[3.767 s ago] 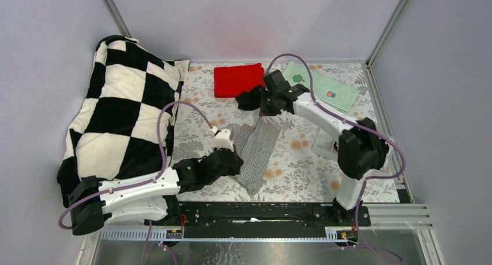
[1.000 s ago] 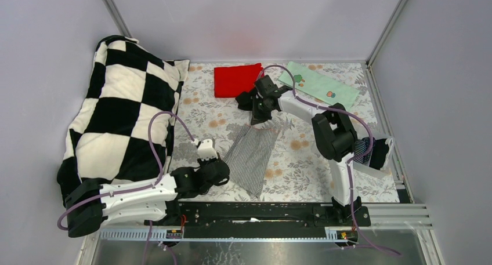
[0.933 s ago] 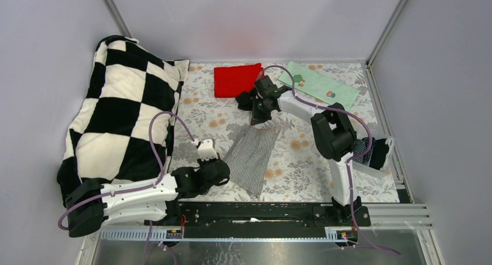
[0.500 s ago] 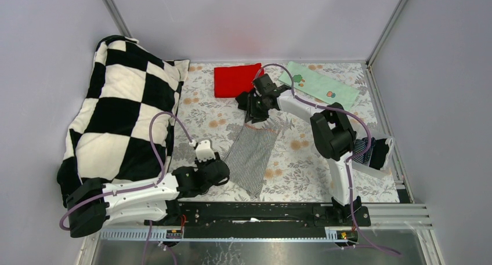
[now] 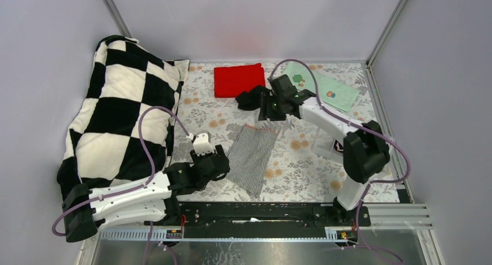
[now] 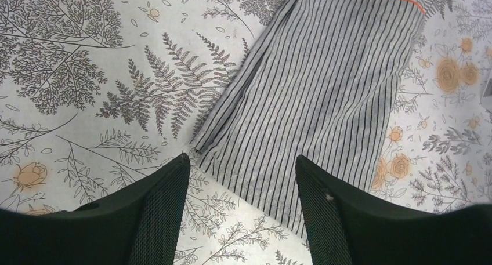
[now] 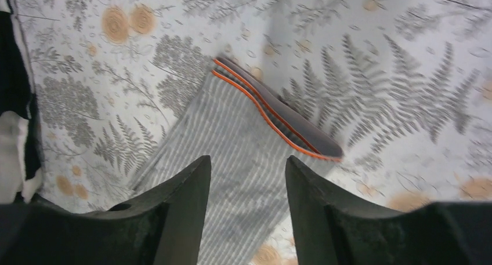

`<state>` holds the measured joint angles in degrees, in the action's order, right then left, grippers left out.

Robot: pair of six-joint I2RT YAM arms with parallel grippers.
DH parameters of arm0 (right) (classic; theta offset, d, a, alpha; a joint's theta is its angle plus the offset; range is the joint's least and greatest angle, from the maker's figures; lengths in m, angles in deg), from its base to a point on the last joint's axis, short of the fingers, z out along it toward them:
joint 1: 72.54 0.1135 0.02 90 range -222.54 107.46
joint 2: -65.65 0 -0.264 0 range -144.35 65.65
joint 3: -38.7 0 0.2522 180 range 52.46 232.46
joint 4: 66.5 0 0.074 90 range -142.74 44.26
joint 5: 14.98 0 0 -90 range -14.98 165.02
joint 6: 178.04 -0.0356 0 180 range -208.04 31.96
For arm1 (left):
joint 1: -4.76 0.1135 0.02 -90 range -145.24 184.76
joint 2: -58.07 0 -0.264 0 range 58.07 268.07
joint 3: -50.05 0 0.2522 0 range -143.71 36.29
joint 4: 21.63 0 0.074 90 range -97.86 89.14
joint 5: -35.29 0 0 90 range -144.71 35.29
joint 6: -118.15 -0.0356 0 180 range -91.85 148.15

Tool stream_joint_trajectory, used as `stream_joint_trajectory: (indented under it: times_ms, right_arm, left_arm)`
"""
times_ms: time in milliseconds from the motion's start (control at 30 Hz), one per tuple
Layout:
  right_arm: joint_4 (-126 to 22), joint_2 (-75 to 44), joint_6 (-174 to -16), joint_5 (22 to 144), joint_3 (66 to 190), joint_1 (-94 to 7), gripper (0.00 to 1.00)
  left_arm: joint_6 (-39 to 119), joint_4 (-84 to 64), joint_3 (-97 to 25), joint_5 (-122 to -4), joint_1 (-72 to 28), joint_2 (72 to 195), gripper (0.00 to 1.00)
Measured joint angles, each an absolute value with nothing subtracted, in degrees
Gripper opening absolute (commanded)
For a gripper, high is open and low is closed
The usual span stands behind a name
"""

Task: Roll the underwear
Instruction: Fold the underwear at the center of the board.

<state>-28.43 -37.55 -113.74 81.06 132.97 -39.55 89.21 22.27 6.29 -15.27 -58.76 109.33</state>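
Observation:
The grey pinstriped underwear [image 5: 253, 156] lies flat as a long folded strip on the flowered sheet, its orange-trimmed waistband [image 7: 272, 117] at the far end. My left gripper [image 5: 222, 162] is open by the strip's near left edge. In the left wrist view that gripper [image 6: 241, 160] holds nothing, and the hem [image 6: 255, 187] runs between its fingers. My right gripper [image 5: 268, 112] hovers open above the waistband end. Seen from the right wrist, the gripper [image 7: 248, 160] frames striped cloth [image 7: 232, 160] lying below. A black underwear piece [image 5: 248, 97] sits bunched just behind the right gripper.
A red cloth [image 5: 238, 79] lies at the back, a pale green printed cloth [image 5: 329, 92] at the back right. A large black-and-white checkered pillow [image 5: 122, 114] fills the left side. A white flat thing [image 5: 324, 144] shows beside the right arm's elbow.
Both grippers opened and let go of the grey underwear, which now lies flat. The right gripper rose off the waistband and its elbow swung right. The left arm shifted slightly.

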Motion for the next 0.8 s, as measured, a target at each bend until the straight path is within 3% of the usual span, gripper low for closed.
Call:
stream_joint_trajectory:
  times_ms: [167,267,433,800]
  right_arm:
    - [-27.6,-30.6,-112.8,80.0,125.3,-41.5,0.54]
    - [-26.7,-30.6,-113.0,80.2,125.2,-41.9,0.49]
    - [-25.2,-32.4,-114.9,80.1,129.3,-39.3,0.48]
    - [-24.4,-38.1,-118.7,78.8,134.9,-32.8,0.50]
  left_arm:
    - [87.9,18.1,8.2,-19.4,-54.0,109.5,0.74]
    - [86.2,14.2,11.6,-24.0,-48.6,110.1,0.74]
    - [83.4,9.0,14.0,-31.4,-42.5,115.1,0.72]
    - [78.7,3.4,14.1,-38.2,-40.1,121.1,0.46]
